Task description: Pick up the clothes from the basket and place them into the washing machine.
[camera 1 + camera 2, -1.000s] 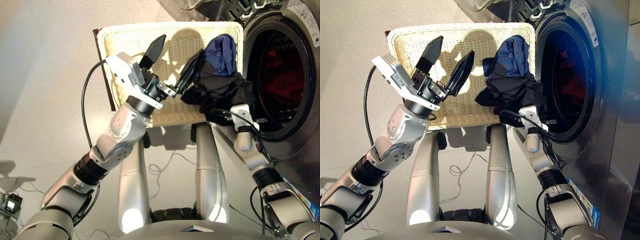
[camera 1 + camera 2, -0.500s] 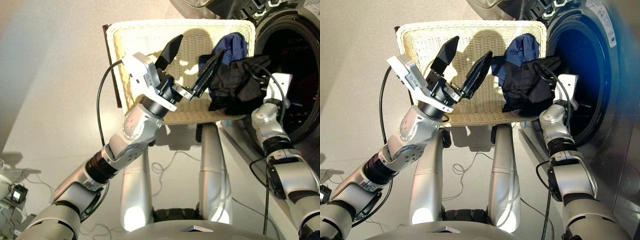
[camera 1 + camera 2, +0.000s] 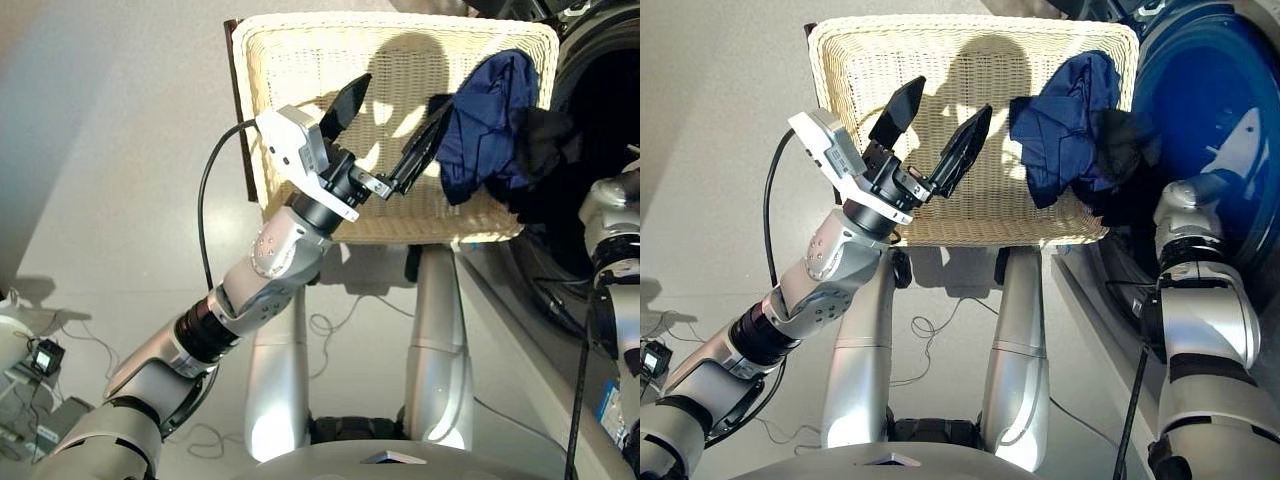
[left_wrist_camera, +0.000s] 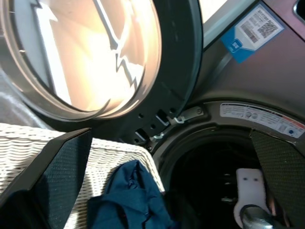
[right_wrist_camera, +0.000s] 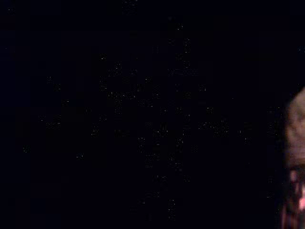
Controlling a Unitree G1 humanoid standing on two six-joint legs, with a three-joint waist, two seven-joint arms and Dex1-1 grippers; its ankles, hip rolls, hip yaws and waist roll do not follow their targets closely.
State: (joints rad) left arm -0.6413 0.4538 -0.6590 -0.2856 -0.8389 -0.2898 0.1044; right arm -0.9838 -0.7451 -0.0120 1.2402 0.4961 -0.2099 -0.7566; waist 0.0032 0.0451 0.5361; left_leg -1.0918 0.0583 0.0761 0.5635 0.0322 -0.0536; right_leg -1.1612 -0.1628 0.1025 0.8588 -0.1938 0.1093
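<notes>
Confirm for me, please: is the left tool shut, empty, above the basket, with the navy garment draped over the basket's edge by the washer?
Not quite: the left tool is open, its fingers spread wide, as the right eye view shows. It is empty above the basket, and the navy garment does drape over the edge by the washer.

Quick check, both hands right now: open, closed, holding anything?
Left hand: open, empty, raised over the basket.
Right hand: cannot be told; it is out of sight inside the washing machine, and its wrist view is dark.
</notes>
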